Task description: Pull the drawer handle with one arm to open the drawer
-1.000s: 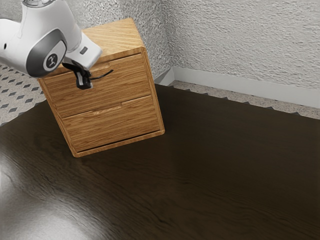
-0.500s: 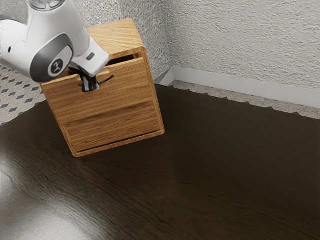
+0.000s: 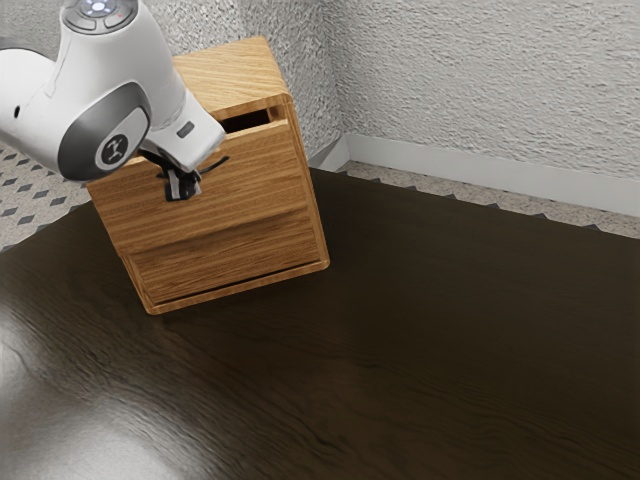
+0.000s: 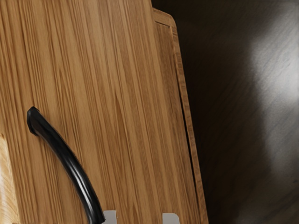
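A light wooden cabinet [image 3: 235, 75] with two drawers stands at the back left of the dark table. Its top drawer [image 3: 255, 185] is pulled out a little, and a dark gap [image 3: 245, 119] shows behind the drawer front. The black curved drawer handle [image 3: 212, 161] sits on that front. My gripper [image 3: 180, 186] hangs from the white arm and is at the handle's middle part, its fingertips apart. In the wrist view the handle [image 4: 65, 158] curves across the drawer front [image 4: 121, 93] toward my fingertips [image 4: 110, 217]. The lower drawer [image 3: 230, 255] is shut.
The dark wooden table top [image 3: 420, 340] stretches out in front of the cabinet and to the exterior view's right. A rough white wall [image 3: 480, 70] rises behind, and a patterned floor [image 3: 35, 180] lies at the left.
The top drawer has slid out of the cabinet, and a gap has opened behind its front. My gripper moved with the handle toward the exterior view's right and slightly down.
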You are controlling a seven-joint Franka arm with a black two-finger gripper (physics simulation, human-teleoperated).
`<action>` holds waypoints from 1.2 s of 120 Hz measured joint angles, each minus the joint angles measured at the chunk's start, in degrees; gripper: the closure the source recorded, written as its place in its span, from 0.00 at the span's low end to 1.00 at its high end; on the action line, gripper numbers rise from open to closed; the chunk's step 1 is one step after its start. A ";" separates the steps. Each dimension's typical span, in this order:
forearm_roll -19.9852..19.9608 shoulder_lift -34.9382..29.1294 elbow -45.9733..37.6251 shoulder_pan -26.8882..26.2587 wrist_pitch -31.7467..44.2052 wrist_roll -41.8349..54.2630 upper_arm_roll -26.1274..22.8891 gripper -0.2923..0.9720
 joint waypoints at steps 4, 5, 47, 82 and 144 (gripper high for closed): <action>-0.06 -0.09 0.10 -0.43 0.01 -0.02 0.52 0.78; -0.05 -0.11 0.13 -0.53 0.04 -0.05 0.61 0.79; 0.47 -0.91 0.07 -0.88 -0.65 -3.89 0.98 0.85; -2.75 -0.66 -0.41 -0.07 -1.69 -10.05 0.80 0.86; -6.59 -10.89 -10.01 0.19 -2.80 -16.96 -3.92 0.86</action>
